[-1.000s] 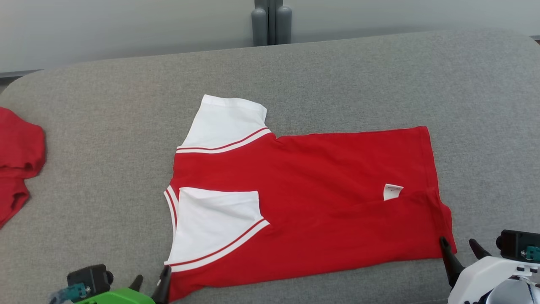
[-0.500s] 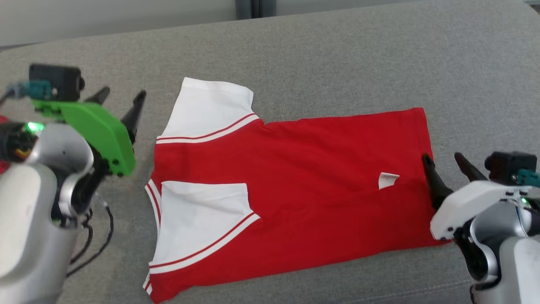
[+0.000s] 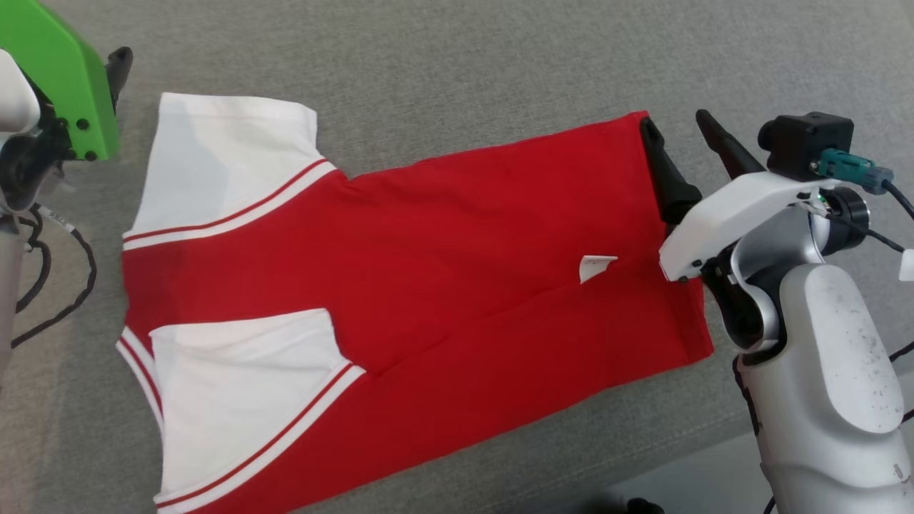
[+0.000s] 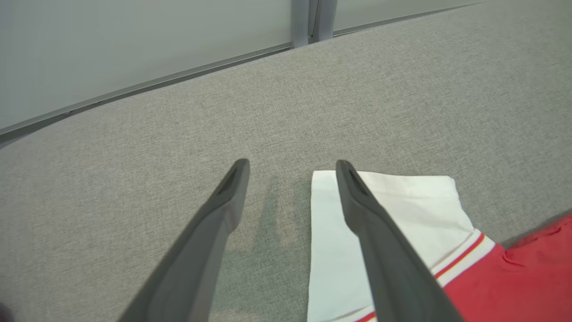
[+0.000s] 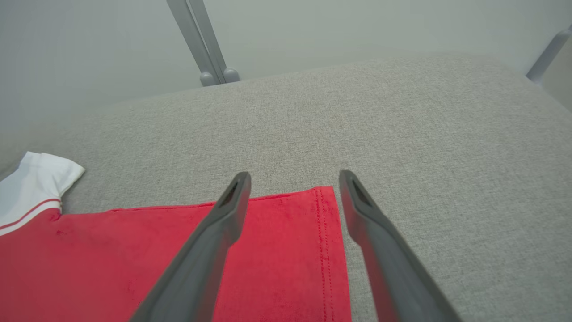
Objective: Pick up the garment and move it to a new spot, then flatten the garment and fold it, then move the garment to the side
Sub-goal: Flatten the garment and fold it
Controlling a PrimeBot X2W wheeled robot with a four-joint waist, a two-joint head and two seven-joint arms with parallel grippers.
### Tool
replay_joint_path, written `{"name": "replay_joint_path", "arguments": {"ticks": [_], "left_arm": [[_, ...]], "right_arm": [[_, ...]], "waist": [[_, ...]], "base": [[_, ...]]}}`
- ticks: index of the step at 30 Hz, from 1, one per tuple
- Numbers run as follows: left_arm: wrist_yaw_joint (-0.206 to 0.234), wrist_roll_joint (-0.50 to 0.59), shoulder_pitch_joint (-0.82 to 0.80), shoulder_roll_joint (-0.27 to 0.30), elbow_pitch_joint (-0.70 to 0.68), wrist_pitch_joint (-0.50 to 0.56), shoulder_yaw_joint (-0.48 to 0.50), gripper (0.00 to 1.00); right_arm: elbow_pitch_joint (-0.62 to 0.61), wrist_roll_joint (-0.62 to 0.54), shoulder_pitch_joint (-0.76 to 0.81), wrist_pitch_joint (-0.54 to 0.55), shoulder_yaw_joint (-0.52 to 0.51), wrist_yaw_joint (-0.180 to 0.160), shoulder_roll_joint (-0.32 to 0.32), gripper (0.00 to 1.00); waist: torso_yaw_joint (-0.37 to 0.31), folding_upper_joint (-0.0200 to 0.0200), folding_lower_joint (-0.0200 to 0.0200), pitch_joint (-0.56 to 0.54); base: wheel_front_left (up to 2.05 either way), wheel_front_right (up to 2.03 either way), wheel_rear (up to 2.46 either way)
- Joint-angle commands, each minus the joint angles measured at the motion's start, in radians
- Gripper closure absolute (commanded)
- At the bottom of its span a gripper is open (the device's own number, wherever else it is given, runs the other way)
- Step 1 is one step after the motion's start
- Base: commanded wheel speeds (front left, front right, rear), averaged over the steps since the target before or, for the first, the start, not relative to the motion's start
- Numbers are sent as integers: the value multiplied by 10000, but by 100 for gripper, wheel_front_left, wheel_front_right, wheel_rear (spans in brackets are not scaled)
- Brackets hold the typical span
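Note:
The garment (image 3: 428,250), a red shirt with white sleeves and a small white label (image 3: 596,268), lies spread flat on the grey cushion (image 3: 464,64). My left gripper (image 4: 291,165) hovers open at the far white sleeve (image 4: 415,210); one finger (image 4: 384,250) is over the sleeve's edge and the other over bare cushion. Its green housing (image 3: 57,78) shows at the head view's upper left. My right gripper (image 3: 675,121) is open at the far hem corner (image 5: 321,197), which lies between the fingers in the right wrist view (image 5: 295,175). Neither holds anything.
A grey post (image 4: 308,18) stands behind the cushion's far edge against a pale wall, also visible as the post (image 5: 201,44). Black cables (image 3: 43,285) hang from the left arm beside the shirt. Bare cushion lies beyond and to the right of the shirt.
The head camera has tilted down and closer. Both arms have moved from the shirt's near edge up to its far edge, left to the sleeve, right to the hem corner, jaws staying open.

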Motion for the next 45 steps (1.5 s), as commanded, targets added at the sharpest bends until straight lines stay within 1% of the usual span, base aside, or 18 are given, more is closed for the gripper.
{"name": "replay_joint_path", "arguments": {"ticks": [1, 3, 5, 8, 10, 13, 16, 17, 18, 20, 21, 23, 26, 29, 33, 38, 43, 45], "left_arm": [[-99, -205, -143, 169, 76, 171, 67, 0], [-201, -319, 3, 373, 118, 370, 147, 0], [-189, -275, 187, 601, 106, 483, 161, 0], [-214, -543, 519, 730, -21, 844, 179, 0], [-320, -791, 669, 852, -146, 1130, 216, 0], [-370, -1046, 1014, 849, -391, 1560, 181, 0], [-142, -837, 1190, 1014, -655, 1449, 174, 0], [-100, -815, 1244, 1016, -699, 1422, 169, 12], [-50, -863, 1282, 966, -725, 1377, 203, 28], [2, -867, 1319, 858, -864, 1159, 252, 84], [37, -855, 1314, 794, -902, 1034, 272, 100], [39, -819, 1291, 669, -959, 703, 295, 100], [300, -696, 1148, 461, -881, 73, 453, 100], [411, -659, 993, 247, -846, -426, 535, 100], [307, -647, 932, 1, -954, -980, 523, 100], [117, -779, 1067, -295, -1161, -1264, 328, 100], [-34, -798, 1148, -532, -1373, -1448, 148, 100], [-66, -853, 1181, -640, -1460, -1606, 108, 100]], "right_arm": [[164, 125, -203, -173, 71, -12, 13, 0], [381, 161, -348, -355, 111, -12, 10, 0], [566, 206, -431, -498, 160, -12, 13, 0], [806, 205, -474, -682, 172, -12, 6, 0], [913, 173, -529, -742, 155, -12, 8, 0], [1023, 84, -574, -754, 117, -12, 8, 0], [1072, 40, -642, -780, 156, -12, 7, 0], [1075, 83, -661, -799, 188, -12, 8, 0], [1085, 97, -674, -803, 212, -12, 9, 0], [1138, 70, -752, -803, 241, -12, 4, 0], [1180, 34, -810, -810, 255, -12, -5, 0], [1377, -93, -966, -712, 367, -12, -137, 0], [1801, -162, -1331, -494, 633, -12, -409, 0], [2348, -43, -1913, -172, 851, -12, -749, 0], [3139, -53, -2553, 285, 964, -12, -1260, 0], [4045, 71, -3107, 954, 1273, -12, -1787, 0], [4493, 529, -3308, 1491, 1904, -12, -2128, 0], [4696, 760, -3319, 1901, 2203, -12, -2229, 0]], "waist": [[-1072, 0, 0, 1026], [-1174, 0, 0, 1095], [-1238, 0, 0, 1146], [-1279, 0, 0, 1148], [-1284, 0, 0, 1136], [-1243, 0, 0, 1085], [-1207, 0, 0, 1023], [-1200, 0, 0, 1017], [-1193, 0, 0, 1014], [-1154, 0, 0, 1008], [-1120, 0, 0, 998], [-1004, 0, 0, 947], [-763, 0, 0, 865], [-447, 0, 0, 834], [17, 0, 0, 825], [534, 0, 0, 815], [842, 0, 0, 850], [925, 0, 0, 847]], "base": [[0, 0, 0], [0, 0, 0], [0, 0, 0], [0, 0, 0], [0, 0, 0], [0, 0, 0], [0, 0, 0], [0, 0, 0], [0, 0, 0], [0, 0, 0], [0, 0, 0], [0, 0, 0], [0, 0, 0], [0, 0, 0], [0, 0, 0], [0, 0, 0], [0, 0, 0], [0, 0, 0]]}}
